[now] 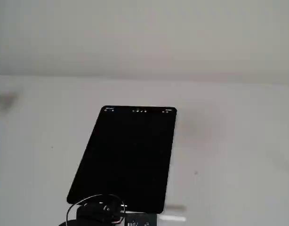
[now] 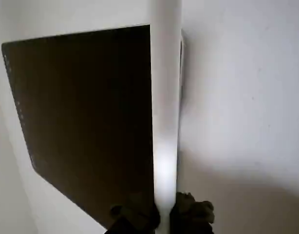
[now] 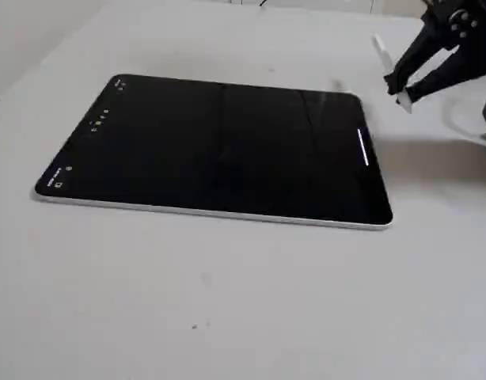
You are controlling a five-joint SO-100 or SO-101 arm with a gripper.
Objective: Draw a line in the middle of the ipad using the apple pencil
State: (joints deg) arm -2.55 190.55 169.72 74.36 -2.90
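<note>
- Gripper (image 3: 403,89) clamps the pencil (image 3: 383,54), lifted beside the ipad (image 3: 219,142), clear of the glass.
- The short bar near that edge is the ipad's home bar, not a drawn line.

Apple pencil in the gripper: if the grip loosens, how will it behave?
The pencil looks smooth, round and stiff, so it would probably slip out of the gripper and roll. The table is flat and hard; it would likely keep rolling, perhaps onto the ipad.
</note>
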